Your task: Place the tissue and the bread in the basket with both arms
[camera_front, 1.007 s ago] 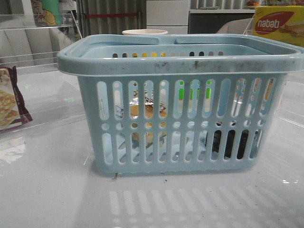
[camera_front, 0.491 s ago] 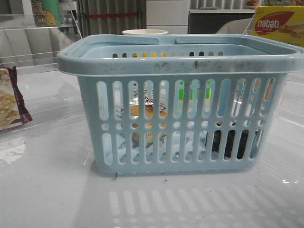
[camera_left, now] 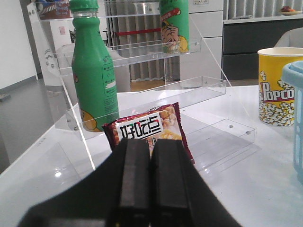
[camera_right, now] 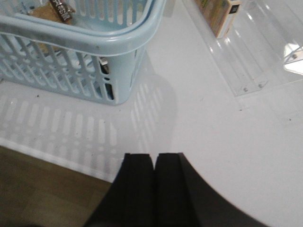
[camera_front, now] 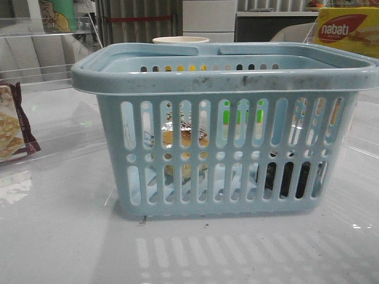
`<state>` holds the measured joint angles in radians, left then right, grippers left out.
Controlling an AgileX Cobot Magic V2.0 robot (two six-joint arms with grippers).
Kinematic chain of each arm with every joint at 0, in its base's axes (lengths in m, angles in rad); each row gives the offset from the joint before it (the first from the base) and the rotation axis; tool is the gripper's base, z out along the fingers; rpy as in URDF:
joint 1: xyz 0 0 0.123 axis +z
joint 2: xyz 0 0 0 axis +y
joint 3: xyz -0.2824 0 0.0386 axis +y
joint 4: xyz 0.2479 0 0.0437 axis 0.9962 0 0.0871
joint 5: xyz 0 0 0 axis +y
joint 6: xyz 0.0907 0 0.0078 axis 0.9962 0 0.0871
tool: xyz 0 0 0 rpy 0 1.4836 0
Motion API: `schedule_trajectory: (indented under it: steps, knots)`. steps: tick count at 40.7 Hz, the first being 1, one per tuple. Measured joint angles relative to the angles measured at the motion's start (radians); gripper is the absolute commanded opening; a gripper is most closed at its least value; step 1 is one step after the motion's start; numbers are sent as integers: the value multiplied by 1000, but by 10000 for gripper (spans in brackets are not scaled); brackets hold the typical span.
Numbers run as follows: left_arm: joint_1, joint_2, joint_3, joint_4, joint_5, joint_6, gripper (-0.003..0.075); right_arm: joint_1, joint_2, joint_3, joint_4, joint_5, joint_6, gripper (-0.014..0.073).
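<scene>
The left hand [camera_left: 150, 182] was seen closed on nothing, its fingers pressed together, held near a maroon-edged cracker packet [camera_left: 149, 130] beside the basket [camera_front: 225, 83]. The right hand [camera_right: 154, 189] was likewise closed and empty, kept above the white bench [camera_right: 213, 127] just outside the basket's corner. The bread [camera_front: 183, 139] and the dark tissue pack [camera_front: 290, 177] were seen lying inside the basket, well apart.

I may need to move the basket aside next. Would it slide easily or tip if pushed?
The basket would probably slide: it sits flat on a glossy white table. It looks light, being slotted plastic holding only the bread and tissue. A low push seems unlikely to tip its wide base.
</scene>
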<state>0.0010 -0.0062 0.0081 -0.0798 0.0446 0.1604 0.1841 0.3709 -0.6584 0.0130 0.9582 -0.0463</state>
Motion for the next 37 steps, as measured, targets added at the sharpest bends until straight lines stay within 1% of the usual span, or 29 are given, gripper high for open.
schedule_trajectory:
  steps: [5, 9, 14, 18, 22, 25, 37]
  knots:
    - [0, 0, 0, 0, 0, 0, 91, -62, -99, 125, -2, -162, -1, 57]
    - [0, 0, 0, 0, 0, 0, 91, -116, -183, 259, -4, -354, -1, 57]
    - [0, 0, 0, 0, 0, 0, 91, -178, -283, 429, -4, -546, -1, 57]
    - [0, 0, 0, 0, 0, 0, 91, -208, -340, 550, -4, -651, -1, 57]
    - [0, 0, 0, 0, 0, 0, 91, -212, -375, 643, -4, -741, -3, 57]
    - [0, 0, 0, 0, 0, 0, 91, -212, -380, 681, -4, -791, -3, 57]
    - [0, 0, 0, 0, 0, 0, 91, -212, -382, 687, 15, -903, -3, 57]
